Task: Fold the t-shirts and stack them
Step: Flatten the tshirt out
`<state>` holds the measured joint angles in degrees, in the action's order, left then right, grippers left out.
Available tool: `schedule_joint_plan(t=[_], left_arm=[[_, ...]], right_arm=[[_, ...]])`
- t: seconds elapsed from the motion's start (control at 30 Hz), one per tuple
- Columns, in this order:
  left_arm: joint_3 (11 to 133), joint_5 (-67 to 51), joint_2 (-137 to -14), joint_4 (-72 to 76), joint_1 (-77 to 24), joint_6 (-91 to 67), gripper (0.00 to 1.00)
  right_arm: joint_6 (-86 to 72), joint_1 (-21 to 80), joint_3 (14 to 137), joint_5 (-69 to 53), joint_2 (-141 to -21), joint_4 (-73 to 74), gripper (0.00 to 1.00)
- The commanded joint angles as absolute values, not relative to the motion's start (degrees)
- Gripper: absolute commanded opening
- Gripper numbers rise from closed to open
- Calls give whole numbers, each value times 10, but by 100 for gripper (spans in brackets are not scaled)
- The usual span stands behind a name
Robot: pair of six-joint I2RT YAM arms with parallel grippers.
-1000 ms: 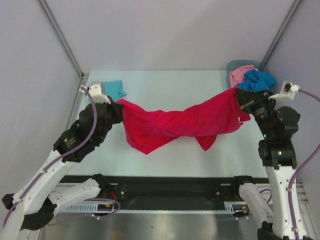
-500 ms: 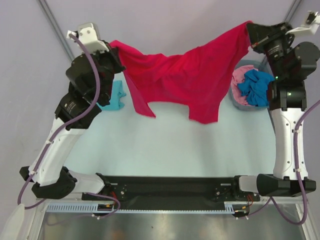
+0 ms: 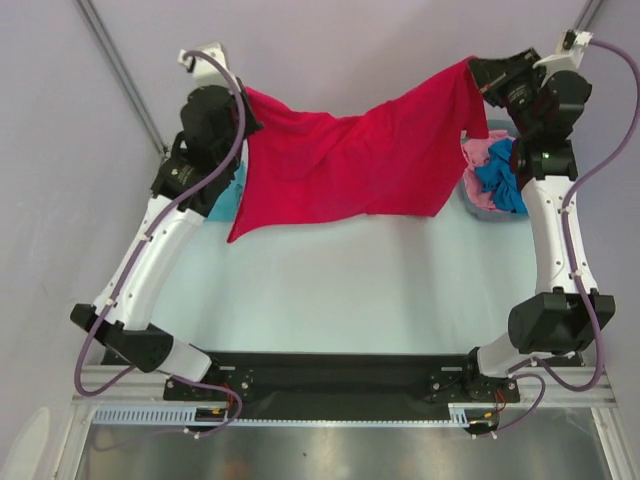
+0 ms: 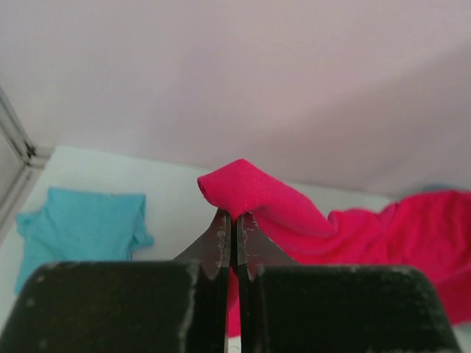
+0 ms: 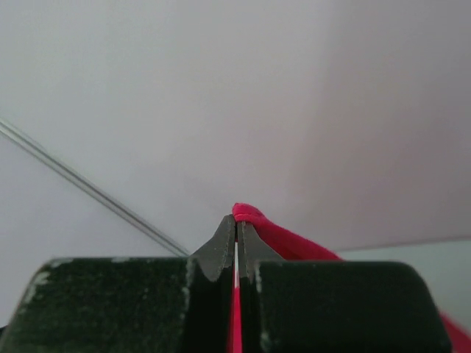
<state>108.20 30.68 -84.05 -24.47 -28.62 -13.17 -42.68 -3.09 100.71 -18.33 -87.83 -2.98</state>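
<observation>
Red shirt hangs in the air between both arms. It fills the upper half of the top view, spread like a banner above the far part of the desk. The upper edge sags in the middle. The lower hem is uneven, and one corner dangles lowest at the left, just beside the left arm.

Left hand, upper left of frame: jaws pinched together on one corner of the red shirt. In its wrist view a small fold of red cloth bulges above the closed tips, and the rest trails off to the right.

Right hand, upper right of frame: clamped on the opposite corner. Its wrist view shows a thin red edge caught between the tips, with a little roll of cloth above them.

Bin, right side of frame at the desk's far corner, is partly hidden by the right arm and the hanging shirt. Inside it:
- pink shirt toward the left
- blue shirt bunched on top toward the right

Both are crumpled.

Teal shirt lies flat on the desk at the far left, well apart from the bin. The left arm mostly covers it in the top view. It sits at lower left of the left wrist view.
</observation>
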Motion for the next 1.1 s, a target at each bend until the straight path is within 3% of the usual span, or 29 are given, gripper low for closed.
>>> schedule_joint_plan(t=[0.0, 0.2, 0.43, 0.67, 0.83, 0.97, 1.07], left_arm=[[1019, 252, -794, -250, -287, -196, 0], [896, 294, -664, -251, -372, -210, 0], [832, 328, -536, -317, -435, -250, 0], [733, 347, -437, -380, -484, -311, 0], [722, 390, -410, -414, -519, -322, 0], [748, 433, -479, -363, -519, -266, 0], [786, 402, -540, -305, -480, -217, 0]], right_arm=[[-431, -29, 972, -187, -796, -62, 0], [-430, -36, 854, -183, -642, -26, 0], [-446, -38, 761, -192, -490, 28, 0], [-429, -20, 661, -175, -388, 90, 0], [-421, -15, 665, -168, -382, 115, 0], [-415, -17, 685, -173, -439, 89, 0], [-413, -21, 717, -181, -521, 47, 0]])
